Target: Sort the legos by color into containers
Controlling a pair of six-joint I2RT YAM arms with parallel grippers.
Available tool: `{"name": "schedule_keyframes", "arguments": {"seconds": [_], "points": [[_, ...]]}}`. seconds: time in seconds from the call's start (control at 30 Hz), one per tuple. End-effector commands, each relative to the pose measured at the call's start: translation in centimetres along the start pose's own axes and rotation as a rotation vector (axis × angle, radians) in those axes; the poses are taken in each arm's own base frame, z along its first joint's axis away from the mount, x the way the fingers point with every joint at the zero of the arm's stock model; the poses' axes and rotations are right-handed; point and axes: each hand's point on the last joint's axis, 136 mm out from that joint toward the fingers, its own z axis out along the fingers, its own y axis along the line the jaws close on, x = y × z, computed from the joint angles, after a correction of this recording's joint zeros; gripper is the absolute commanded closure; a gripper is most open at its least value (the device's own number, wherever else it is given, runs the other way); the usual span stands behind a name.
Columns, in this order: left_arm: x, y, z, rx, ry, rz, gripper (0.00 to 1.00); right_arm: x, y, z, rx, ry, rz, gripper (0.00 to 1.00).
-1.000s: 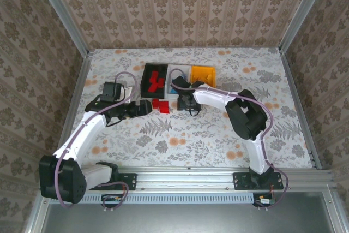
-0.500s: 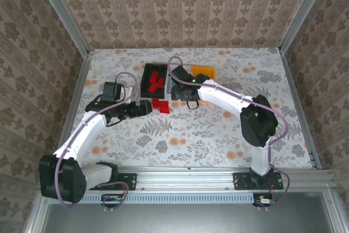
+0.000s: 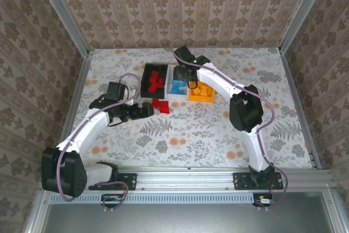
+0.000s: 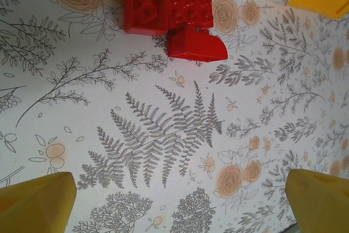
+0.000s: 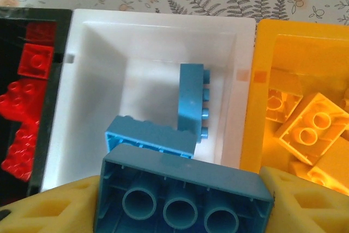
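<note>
Floral tabletop (image 3: 218, 129): right arm (image 3: 221, 84) arched, tool (image 5: 175, 211) gripping lego (image 5: 185, 175) over bin (image 5: 163, 17).

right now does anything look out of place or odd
Three red bricks lie loose on the table near the black bin, unsorted. In the white bin one blue brick is tipped on its side. Bin colours otherwise look unmixed.
</note>
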Motion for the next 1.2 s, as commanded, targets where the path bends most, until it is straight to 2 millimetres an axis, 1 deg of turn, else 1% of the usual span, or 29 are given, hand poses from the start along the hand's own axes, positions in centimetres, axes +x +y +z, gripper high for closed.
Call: {"name": "schedule_keyframes", "arguments": {"seconds": [0.0, 0.13, 0.27, 0.33, 0.43, 0.53, 0.6, 0.67, 0.73, 0.83, 0.9, 1.0, 1.1, 1.17], "points": [[-0.2, -0.3, 0.1, -0.005, 0.016, 0.035, 0.00, -0.2, 0.3, 0.5, -0.011, 0.028, -0.026, 0.35], [-0.2, -0.7, 0.7, -0.006, 0.034, 0.046, 0.00, -0.3, 0.6, 1.2, -0.017, 0.034, -0.031, 0.29], [-0.2, -1.1, 1.0, -0.010, 0.045, 0.058, 0.00, -0.4, 0.7, 1.0, -0.023, 0.030, -0.030, 0.14], [-0.3, -1.2, 1.2, -0.011, 0.045, 0.062, 0.00, -0.6, 0.7, 0.5, -0.027, 0.024, -0.029, 0.10], [-0.2, -1.2, 1.4, -0.016, 0.049, 0.066, 0.00, -1.0, 0.8, -0.8, -0.046, 0.005, -0.023, 0.07], [-0.2, -1.4, 1.7, -0.028, 0.058, 0.081, 0.00, -1.2, 0.6, -3.0, -0.067, -0.022, -0.010, 0.05], [-0.3, -1.6, 1.9, -0.039, 0.062, 0.095, 0.00, -0.9, 0.4, -4.4, -0.081, -0.036, 0.000, 0.05], [-0.3, -1.8, 2.2, -0.051, 0.069, 0.113, 0.00, 0.0, 0.3, -5.5, -0.096, -0.033, 0.004, 0.05], [-0.2, -2.1, 2.6, -0.065, 0.077, 0.134, 0.00, 1.3, 0.0, -6.4, -0.101, -0.027, 0.003, 0.05], [-0.1, -2.1, 3.3, -0.084, 0.090, 0.147, 0.03, 4.1, -0.6, -7.0, -0.120, 0.009, 0.007, 0.05], [0.3, -2.8, 4.2, -0.086, 0.107, 0.177, 0.06, 6.0, -1.1, -7.2, -0.121, 0.037, 0.007, 0.05], [0.0, -3.0, 5.4, -0.103, 0.121, 0.190, 0.13, 9.0, -1.9, -7.3, -0.113, 0.079, 0.005, 0.05], [-0.3, -3.3, 6.6, -0.123, 0.138, 0.208, 0.17, 11.3, -2.5, -7.2, -0.094, 0.120, -0.009, 0.05], [-0.5, -3.2, 7.4, -0.154, 0.150, 0.234, 0.17, 12.4, -2.7, -7.1, -0.097, 0.129, -0.007, 0.06]]}}
